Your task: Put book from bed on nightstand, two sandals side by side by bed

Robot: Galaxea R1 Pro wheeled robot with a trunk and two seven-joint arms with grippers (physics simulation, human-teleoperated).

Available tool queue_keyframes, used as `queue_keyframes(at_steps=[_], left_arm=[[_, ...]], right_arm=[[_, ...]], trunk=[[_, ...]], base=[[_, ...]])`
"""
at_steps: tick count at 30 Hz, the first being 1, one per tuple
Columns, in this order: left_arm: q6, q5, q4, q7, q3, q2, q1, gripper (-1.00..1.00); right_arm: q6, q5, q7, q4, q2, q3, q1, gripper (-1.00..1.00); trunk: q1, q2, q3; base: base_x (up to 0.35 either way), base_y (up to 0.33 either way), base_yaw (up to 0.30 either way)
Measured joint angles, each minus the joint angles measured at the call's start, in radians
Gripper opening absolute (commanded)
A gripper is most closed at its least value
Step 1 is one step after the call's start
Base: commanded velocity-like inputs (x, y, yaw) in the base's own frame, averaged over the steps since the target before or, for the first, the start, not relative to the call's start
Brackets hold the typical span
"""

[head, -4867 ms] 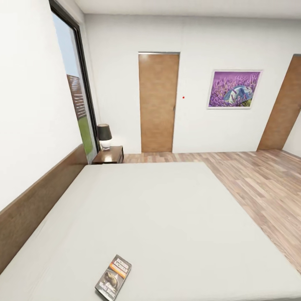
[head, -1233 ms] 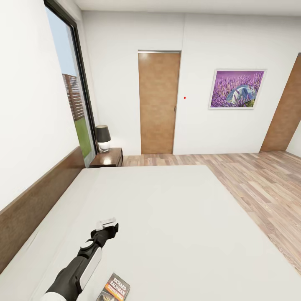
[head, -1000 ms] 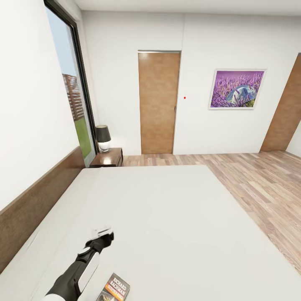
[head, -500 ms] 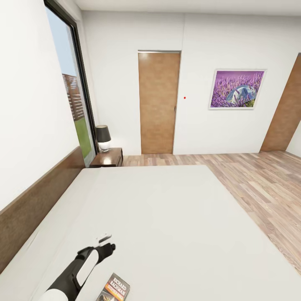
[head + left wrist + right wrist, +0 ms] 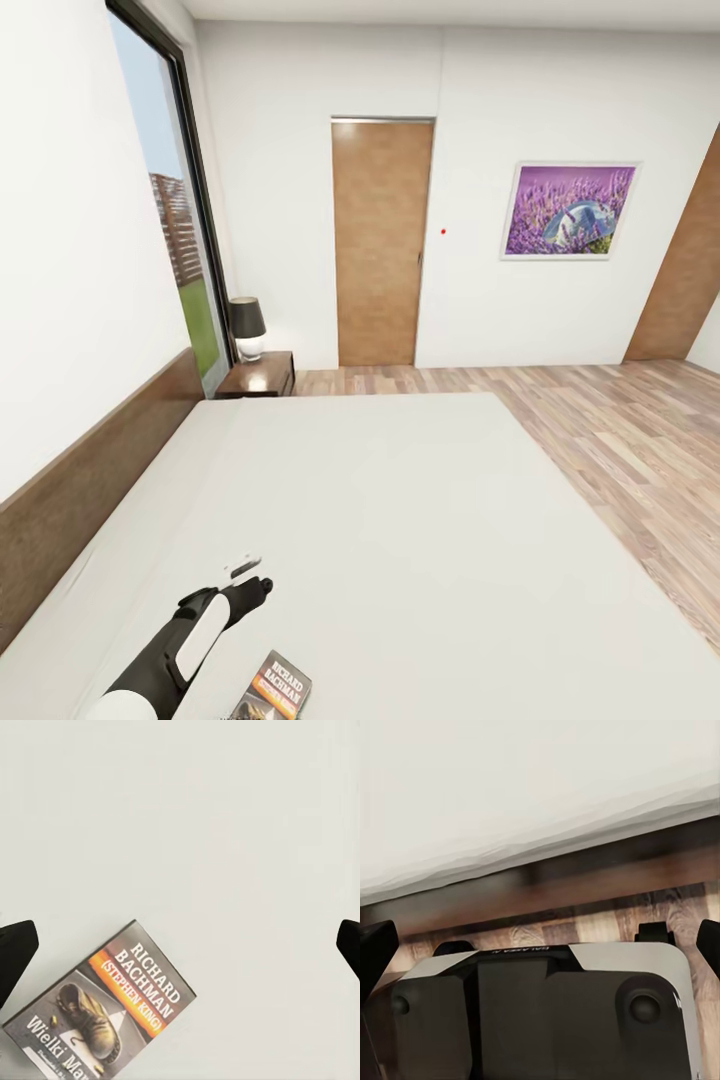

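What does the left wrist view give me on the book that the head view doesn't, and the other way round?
The left wrist view gives the readable cover of the book: the author line, an orange band and a boot picture, with the left gripper fingertips wide apart at the frame's two sides. The head view gives the room: the nightstand with a lamp beyond the far end of the bed, and the left arm over the mattress. Both show the book lying flat on the mattress, untouched.
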Motion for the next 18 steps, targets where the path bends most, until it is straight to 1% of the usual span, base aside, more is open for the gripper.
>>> queue_keyframes(at_steps=[6, 7, 11, 18], left_arm=[[-0.005, 0.0, 0.0, 0.0, -0.001, -0.001, 0.0, 1.0], [-0.022, 0.0, 0.0, 0.0, -0.001, -0.002, 0.0, 1.0], [-0.057, 0.001, 0.0, 0.0, -0.001, -0.003, 0.0, 1.0], [-0.073, 0.001, 0.001, 0.001, -0.001, -0.005, 0.0, 1.0]], right_arm=[[0.0, 0.0, 0.0, 0.0, 0.0, 0.0, 0.0, 1.0], [0.0, 0.0, -0.001, 0.0, 0.0, 0.0, 0.0, 1.0], [0.0, 0.0, -0.001, 0.0, 0.0, 0.0, 0.0, 1.0], [0.001, -0.001, -0.001, 0.0, -0.002, 0.0, 0.0, 1.0]], trunk=[[0.0, 0.0, -0.009], [0.0, 0.0, -0.01], [0.0, 0.0, -0.016], [0.0, 0.0, -0.027]], base=[[0.0, 0.0, 0.06], [0.0, 0.0, 0.061], [0.0, 0.0, 0.062], [0.0, 0.0, 0.062]])
